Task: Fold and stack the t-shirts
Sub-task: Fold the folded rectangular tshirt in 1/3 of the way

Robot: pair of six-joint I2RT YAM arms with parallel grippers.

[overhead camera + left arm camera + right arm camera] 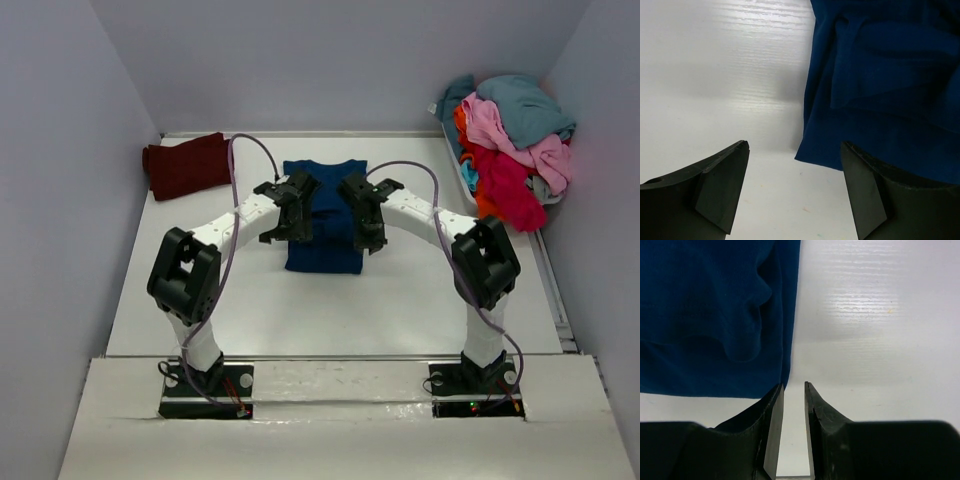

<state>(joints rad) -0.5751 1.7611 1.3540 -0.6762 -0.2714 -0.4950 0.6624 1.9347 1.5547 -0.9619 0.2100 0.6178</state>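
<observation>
The blue shirt [325, 250] lies mid-desk as a long folded strip. Its long axis runs from the near edge toward the back wall, and the two arms flank it at about mid-length. That flanking is what the next fold turns on: each arm is equally near, each on its own side edge.

The left end effector [794, 147] stands wide open. The shirt's near left corner lies between its fingers, with the right-hand finger over the hem and the left-hand one over bare desk [400, 300].

The right end effector [794, 385] has its jaws drawn close, with only a thin slit of white desk between them. The shirt's right edge runs down to the tip of the left-hand finger, touching or nearly so. No cloth shows in the slit (whether a thread of hem is caught, the view does not settle).

Judging by this, a fold along the long axis needs both corners pinched. The left already straddles its corner, and the right sits a shade outside its edge.

The desk is smooth, white and faintly ribbed, so cloth should slide on it. There is bare surface on both sides of the strip. The maroon shirt [187, 165] lies folded at the far left, well apart, and the pile [510, 140] is heaped at the far right.
</observation>
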